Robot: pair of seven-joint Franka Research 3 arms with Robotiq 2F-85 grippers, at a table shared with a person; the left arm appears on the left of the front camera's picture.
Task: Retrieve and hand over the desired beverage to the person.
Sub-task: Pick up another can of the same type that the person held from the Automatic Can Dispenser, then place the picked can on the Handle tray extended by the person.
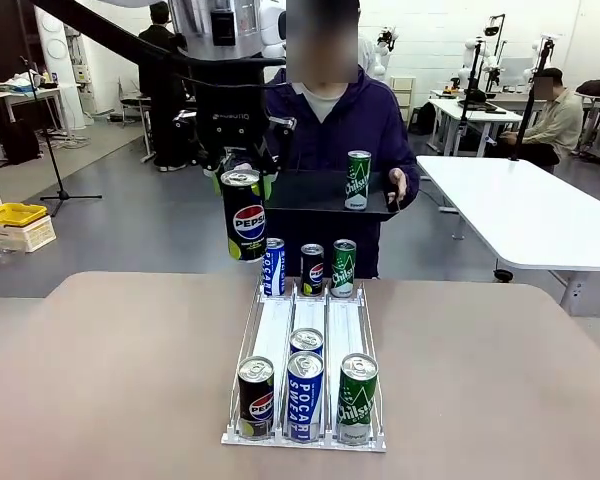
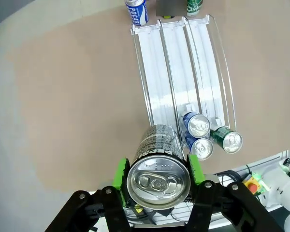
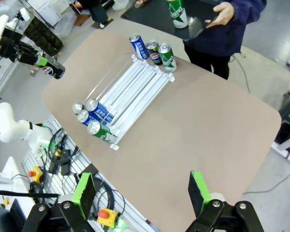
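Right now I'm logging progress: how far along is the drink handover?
Picked: the left claw is shut on a black Pepsi can, lifted above the clear rack. A green Chilsung can already stands on the person's black tray. Left: setting the Pepsi there.

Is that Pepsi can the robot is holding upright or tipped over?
Upright. The Pepsi can hangs with its top up and logo level, clamped in the left end effector.
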